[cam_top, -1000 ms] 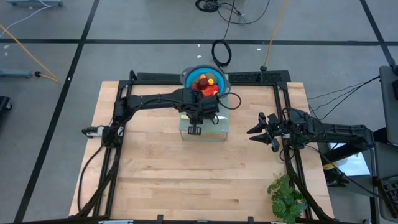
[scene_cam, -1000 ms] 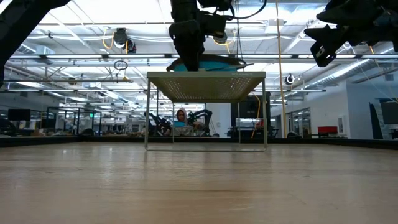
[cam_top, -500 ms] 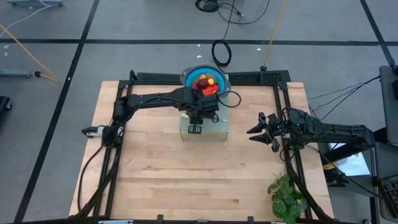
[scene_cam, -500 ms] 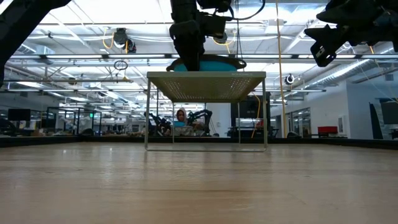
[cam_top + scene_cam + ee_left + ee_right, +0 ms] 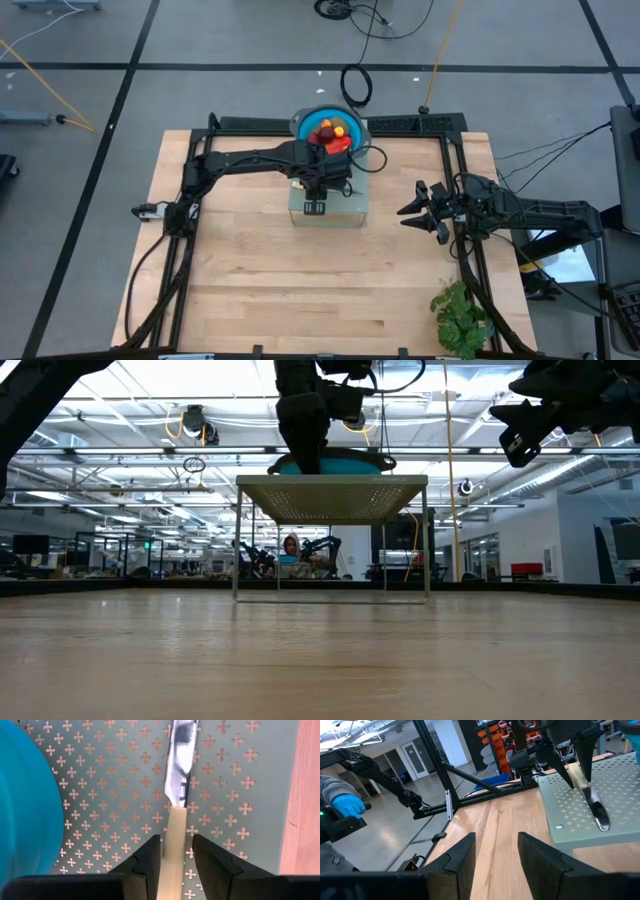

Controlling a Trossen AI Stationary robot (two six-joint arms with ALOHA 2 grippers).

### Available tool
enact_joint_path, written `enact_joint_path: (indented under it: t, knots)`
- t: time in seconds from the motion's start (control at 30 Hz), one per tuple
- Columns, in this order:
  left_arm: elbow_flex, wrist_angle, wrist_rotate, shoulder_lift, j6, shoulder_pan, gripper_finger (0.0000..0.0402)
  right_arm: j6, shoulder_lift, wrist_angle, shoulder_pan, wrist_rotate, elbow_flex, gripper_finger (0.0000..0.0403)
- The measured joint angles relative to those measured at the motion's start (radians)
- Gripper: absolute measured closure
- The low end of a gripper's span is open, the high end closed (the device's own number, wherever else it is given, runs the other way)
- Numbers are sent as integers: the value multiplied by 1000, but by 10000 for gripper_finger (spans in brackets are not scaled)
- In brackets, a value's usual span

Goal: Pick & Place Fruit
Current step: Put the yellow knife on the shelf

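Observation:
The fruit (image 5: 330,133), red, orange and yellow pieces, lies piled in a blue bowl (image 5: 303,122) at the table's far edge. In front of the bowl stands a pale green perforated stand (image 5: 347,210). My left gripper (image 5: 175,857) is above the stand and open around a slim knife (image 5: 179,760) with a pale handle. The bowl's wall (image 5: 25,795) shows beside it. My right gripper (image 5: 412,212) hangs open, raised, to the right of the stand and touches nothing. From its own view it looks at the stand (image 5: 600,837) and the knife (image 5: 594,805). My left gripper has the knife's pale handle (image 5: 174,832) loose between its two fingers, which come from above, pointing down, one on each side of it. The handle end (image 5: 578,779) lies on the stand's top. The blade lies flat on the stand's top.
A green leafy plant (image 5: 460,315) stands at the table's near right corner. Black frame rails run along the left, right and far edges. The wood in front of the stand is bare. A person's blue-gloved hand (image 5: 345,805) shows in the room beyond the table.

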Motion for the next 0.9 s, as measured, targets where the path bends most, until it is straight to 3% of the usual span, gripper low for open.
enact_joint_path:
  t: [0.9]
  knots:
    - [47, -37, -10, 5, -29, -2, 282, -3, 0, 0, 0, 0, 0, 264]
